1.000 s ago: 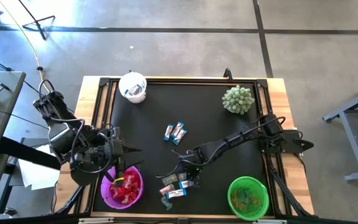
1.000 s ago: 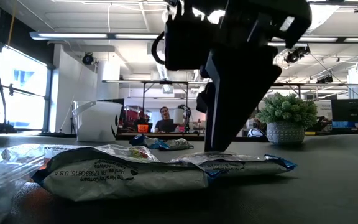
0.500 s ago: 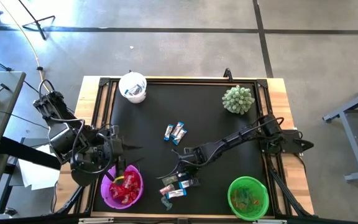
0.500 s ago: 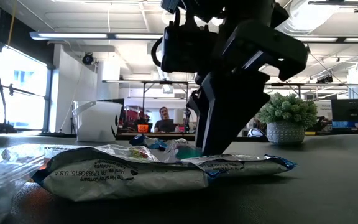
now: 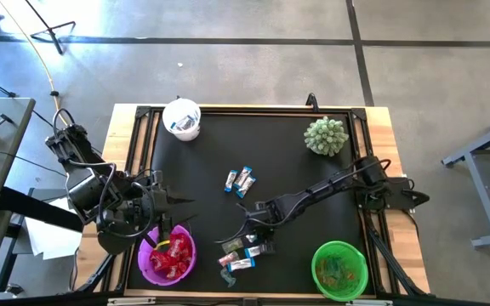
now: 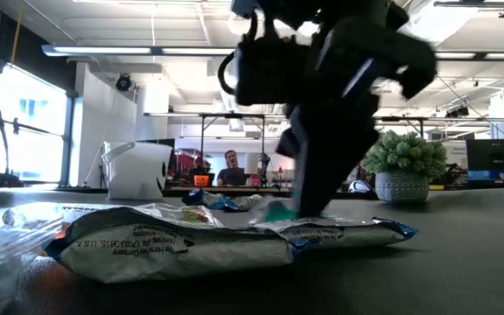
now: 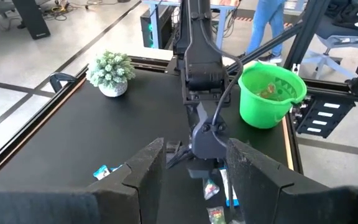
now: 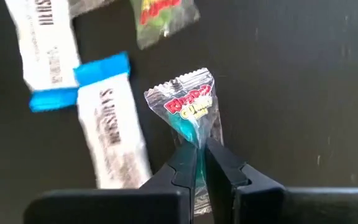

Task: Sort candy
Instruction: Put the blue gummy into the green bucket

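Note:
My right gripper (image 5: 247,231) (image 8: 196,163) stands low over the near middle of the black mat, shut on a clear candy packet with a teal sweet inside (image 8: 188,111). Around it lie blue-and-white mini bars (image 8: 107,127) and a greenish packet (image 8: 165,14), flat on the mat. Two bars (image 6: 234,232) fill the front of the low view, with the gripper (image 6: 311,203) behind them. Three more bars (image 5: 241,180) lie mid-table. My left gripper (image 5: 175,208) (image 7: 194,180) hangs open above the purple bowl (image 5: 145,263), with nothing between its fingers. My right gripper pinches the packet's end nearest the wrist (image 8: 194,142) between its two fingers. The fingers slant steeply down from the table's right side and lie along the packet. The rest of the packet sticks out past the fingertips; whether it has left the mat, I cannot tell.
The purple bowl holds red packets (image 5: 168,255). A green bowl (image 5: 340,270) stands at the near right, a white cup (image 5: 182,119) at the far left, and a spiky green plant (image 5: 326,136) at the far right. A raised frame (image 5: 143,170) edges the mat.
My right gripper has stayed over the near cluster, turned a little at the wrist, and shut its spread fingers on the teal candy packet. The other candies have not moved.

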Tool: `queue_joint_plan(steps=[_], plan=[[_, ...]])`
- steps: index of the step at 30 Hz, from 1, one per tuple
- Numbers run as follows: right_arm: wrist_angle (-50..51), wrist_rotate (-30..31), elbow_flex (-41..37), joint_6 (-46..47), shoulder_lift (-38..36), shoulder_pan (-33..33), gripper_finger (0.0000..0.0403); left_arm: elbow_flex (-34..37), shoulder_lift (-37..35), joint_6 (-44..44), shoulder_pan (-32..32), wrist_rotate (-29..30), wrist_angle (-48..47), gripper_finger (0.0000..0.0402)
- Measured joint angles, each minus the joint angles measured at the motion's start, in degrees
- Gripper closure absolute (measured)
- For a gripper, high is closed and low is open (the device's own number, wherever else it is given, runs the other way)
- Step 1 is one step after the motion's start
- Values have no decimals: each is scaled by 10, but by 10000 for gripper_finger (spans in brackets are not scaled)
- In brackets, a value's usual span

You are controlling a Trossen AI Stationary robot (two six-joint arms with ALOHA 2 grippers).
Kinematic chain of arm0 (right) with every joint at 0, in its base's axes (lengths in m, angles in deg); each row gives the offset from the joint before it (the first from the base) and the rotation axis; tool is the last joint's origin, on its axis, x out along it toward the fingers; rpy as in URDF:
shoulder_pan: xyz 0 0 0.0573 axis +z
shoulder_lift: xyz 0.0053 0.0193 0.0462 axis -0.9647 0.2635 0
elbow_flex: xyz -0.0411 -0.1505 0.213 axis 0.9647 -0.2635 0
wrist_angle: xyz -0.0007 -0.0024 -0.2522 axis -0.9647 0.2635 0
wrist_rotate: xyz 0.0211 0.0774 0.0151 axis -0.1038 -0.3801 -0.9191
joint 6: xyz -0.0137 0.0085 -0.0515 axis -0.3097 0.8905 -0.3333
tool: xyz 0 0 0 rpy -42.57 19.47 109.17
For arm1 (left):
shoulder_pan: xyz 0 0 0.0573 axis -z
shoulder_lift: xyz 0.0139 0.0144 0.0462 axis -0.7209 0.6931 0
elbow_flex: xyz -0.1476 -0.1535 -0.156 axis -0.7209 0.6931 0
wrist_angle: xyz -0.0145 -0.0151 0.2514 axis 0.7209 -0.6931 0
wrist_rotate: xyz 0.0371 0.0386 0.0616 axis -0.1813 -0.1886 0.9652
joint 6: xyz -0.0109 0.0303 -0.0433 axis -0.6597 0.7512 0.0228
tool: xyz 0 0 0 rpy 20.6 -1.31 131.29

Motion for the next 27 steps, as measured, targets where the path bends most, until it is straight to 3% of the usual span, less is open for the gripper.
queue_joint_plan(steps=[7,16,27], plan=[[50,-50,0,48,-70,0,400,0,-5,0,0,0,-1,243],[79,-64,0,199,-198,22,401,0,-21,11,0,0,-1,243],[105,-94,1,450,-296,150,401,0,-29,21,0,17,-1,243]])
